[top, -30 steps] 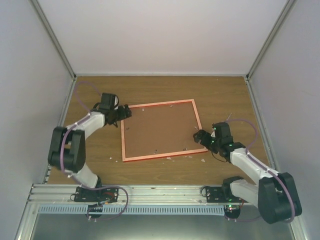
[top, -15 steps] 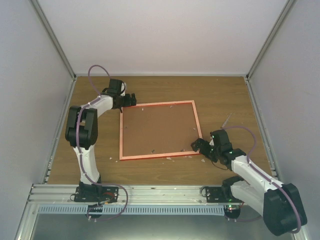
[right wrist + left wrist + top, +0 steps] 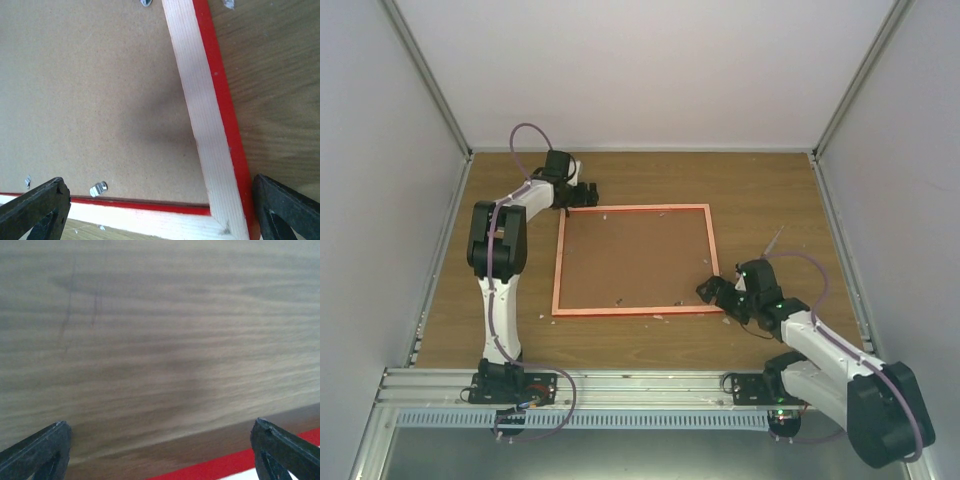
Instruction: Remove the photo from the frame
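Note:
The frame [image 3: 712, 255] lies back side up in the middle of the wooden table, its rim orange-red. The plain brown backing board [image 3: 635, 262] fills it, so the photo is hidden. My left gripper [image 3: 588, 193] is open just beyond the frame's far left corner. In the left wrist view [image 3: 160, 425] it hangs over blurred wood, with a red strip of the frame [image 3: 215, 467] at the bottom. My right gripper [image 3: 708, 290] is open over the near right corner. In the right wrist view [image 3: 159, 182] its jaws straddle the pale rim [image 3: 200, 115] and the backing board [image 3: 90, 90].
Small metal tabs [image 3: 98, 188] hold the backing board along the near rim. White flecks [image 3: 728, 322] lie on the table around the frame. Grey walls close in the left, right and far sides. A metal rail [image 3: 640, 385] runs along the near edge.
My left gripper has swung from the frame's left rim to beyond its far left corner. The frame has turned and now lies squarer. My right gripper shifted slightly towards the near right corner.

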{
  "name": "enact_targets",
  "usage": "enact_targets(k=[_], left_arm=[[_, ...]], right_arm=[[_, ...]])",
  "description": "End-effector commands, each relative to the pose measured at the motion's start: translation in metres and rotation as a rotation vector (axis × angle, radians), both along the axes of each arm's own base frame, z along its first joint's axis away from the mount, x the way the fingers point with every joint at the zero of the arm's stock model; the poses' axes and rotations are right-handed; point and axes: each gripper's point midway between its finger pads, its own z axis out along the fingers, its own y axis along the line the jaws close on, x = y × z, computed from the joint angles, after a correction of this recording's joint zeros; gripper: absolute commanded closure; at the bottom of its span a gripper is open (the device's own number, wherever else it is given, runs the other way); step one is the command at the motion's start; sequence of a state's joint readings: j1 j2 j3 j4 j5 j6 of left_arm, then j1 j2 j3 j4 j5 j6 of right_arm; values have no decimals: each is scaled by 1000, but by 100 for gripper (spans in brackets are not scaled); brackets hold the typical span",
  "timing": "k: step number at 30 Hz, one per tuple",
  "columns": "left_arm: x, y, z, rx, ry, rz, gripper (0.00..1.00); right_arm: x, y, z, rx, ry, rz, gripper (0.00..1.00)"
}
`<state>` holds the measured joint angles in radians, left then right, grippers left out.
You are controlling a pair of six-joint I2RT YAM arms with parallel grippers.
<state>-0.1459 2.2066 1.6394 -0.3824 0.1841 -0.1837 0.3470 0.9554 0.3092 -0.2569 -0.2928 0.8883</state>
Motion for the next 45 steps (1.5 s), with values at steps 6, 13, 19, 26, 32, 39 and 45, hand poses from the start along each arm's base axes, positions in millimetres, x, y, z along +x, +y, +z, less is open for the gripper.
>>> enact_targets(k=[6,13,19,26,32,39,45], left_arm=[[-28,13,-18,32,88,23,4],[-57,29,-3,-57,110,122,4],[-76,54,2,-96,126,222,4],[-83,55,7,-105,114,206,4],[-86,53,-3,-105,130,196,4],[-87,54,-9,-97,143,194,4],[-88,54,-14,-101,155,197,4]], right_arm=[[37,12,10,-43,-61,41,0],[81,29,18,-111,-117,152,0],[121,46,17,-141,-142,249,0],[136,22,32,-303,-137,184,0],[68,19,31,-305,-71,266,0],[-2,37,38,-271,-18,407,1],[-54,60,28,-185,59,509,0]])
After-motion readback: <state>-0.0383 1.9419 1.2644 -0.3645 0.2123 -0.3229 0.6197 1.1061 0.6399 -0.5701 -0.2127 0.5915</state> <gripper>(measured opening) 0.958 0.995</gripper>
